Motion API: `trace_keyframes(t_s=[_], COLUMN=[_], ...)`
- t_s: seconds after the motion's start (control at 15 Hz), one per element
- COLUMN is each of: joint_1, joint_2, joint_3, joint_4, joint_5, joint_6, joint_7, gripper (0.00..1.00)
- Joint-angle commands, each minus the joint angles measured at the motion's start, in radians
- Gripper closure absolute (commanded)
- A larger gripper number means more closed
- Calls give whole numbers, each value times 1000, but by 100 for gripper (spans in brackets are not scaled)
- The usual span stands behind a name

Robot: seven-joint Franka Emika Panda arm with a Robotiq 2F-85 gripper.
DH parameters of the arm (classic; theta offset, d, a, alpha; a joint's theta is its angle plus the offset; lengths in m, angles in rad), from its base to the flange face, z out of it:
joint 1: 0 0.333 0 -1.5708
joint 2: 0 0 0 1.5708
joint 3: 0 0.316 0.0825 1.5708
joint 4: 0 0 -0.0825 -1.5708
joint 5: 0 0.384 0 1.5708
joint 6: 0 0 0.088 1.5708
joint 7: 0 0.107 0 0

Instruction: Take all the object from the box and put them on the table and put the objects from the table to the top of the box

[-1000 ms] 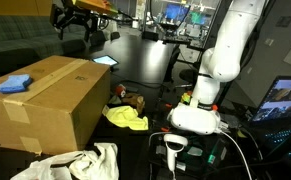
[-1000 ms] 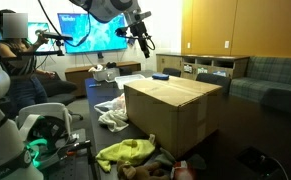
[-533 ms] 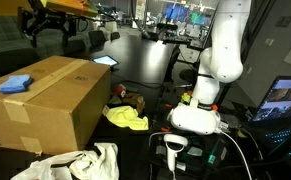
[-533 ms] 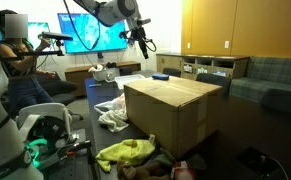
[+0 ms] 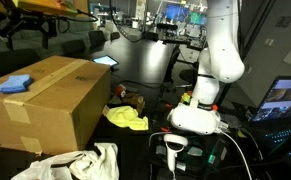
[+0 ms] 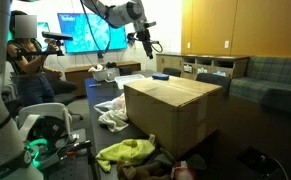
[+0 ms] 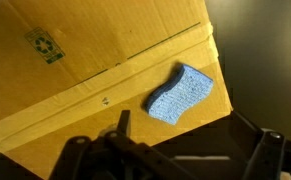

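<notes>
Gripper [image 5: 25, 22] hangs at upper left of frame, over the cardboard box [image 5: 55, 105], jaws wide apart, nothing btw them. Blue sponge [image 7: 181, 93] lies on box top, near a corner. Yellow cloth [image 5: 126, 119] lies on table [image 5: 150, 80], frame centre.

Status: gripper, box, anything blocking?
Gripper open, empty, high over box. Blue sponge on box top, near a corner. Yellow cloth and brown toy beside box. Nothing blocking.
</notes>
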State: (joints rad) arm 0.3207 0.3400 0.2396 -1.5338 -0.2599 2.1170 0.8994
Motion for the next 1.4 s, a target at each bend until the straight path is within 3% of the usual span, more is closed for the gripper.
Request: trace_keyframes(t_s=[0.0,0.27,0.67,1.33], joint_1=[51,80,76,108], joint_2=[109,148,127,239], joint_3=[-31,-46,-39,-65], joint_4=[175,208,125,163], joint_5=[23,47,135,121], joint_6=[-56,-63,-45,42], joint_7=[-59,-81,-168,-322], gripper=[0,0,0,0])
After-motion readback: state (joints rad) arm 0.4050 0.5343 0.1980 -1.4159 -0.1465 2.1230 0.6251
